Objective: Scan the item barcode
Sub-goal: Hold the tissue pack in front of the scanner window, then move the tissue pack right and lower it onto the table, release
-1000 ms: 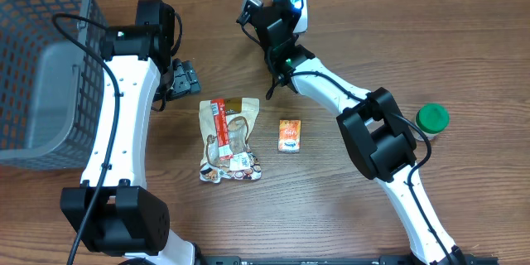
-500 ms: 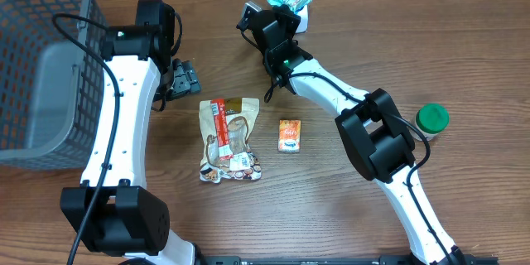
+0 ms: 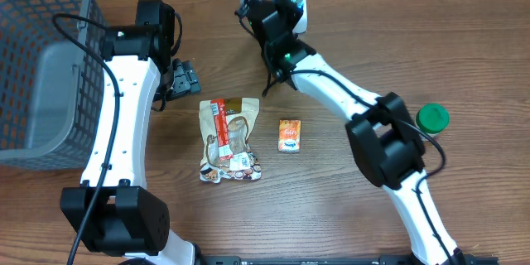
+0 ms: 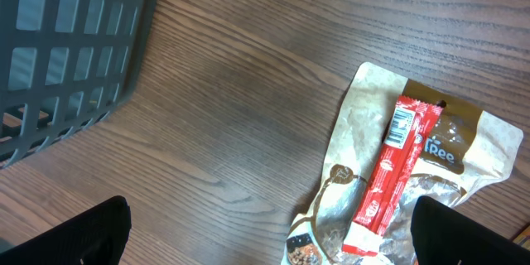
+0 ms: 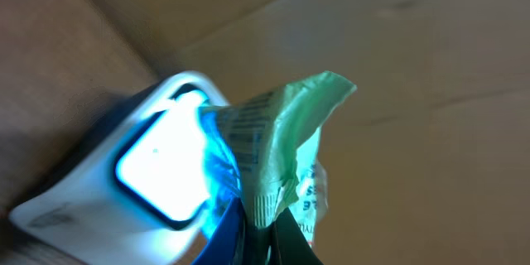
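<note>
My right gripper (image 5: 269, 232) is shut on a crumpled green and white packet (image 5: 286, 145), pinched at its lower edge. The packet is held up right in front of the lit window of a white barcode scanner (image 5: 157, 170), and blue light falls on its left side. In the overhead view the scanner (image 3: 296, 0) stands at the table's far edge, with the right gripper (image 3: 277, 4) up against it. My left gripper (image 4: 269, 236) hangs open over bare wood, with nothing between its fingers.
A tan snack pouch (image 3: 229, 139) with a red stick packet (image 3: 219, 124) on it lies mid-table. A small orange packet (image 3: 289, 135) lies to its right. A green-lidded jar (image 3: 431, 119) stands far right, and a grey basket (image 3: 37, 58) fills the far left.
The right gripper has carried the green packet a little upward. The left arm has not moved.
</note>
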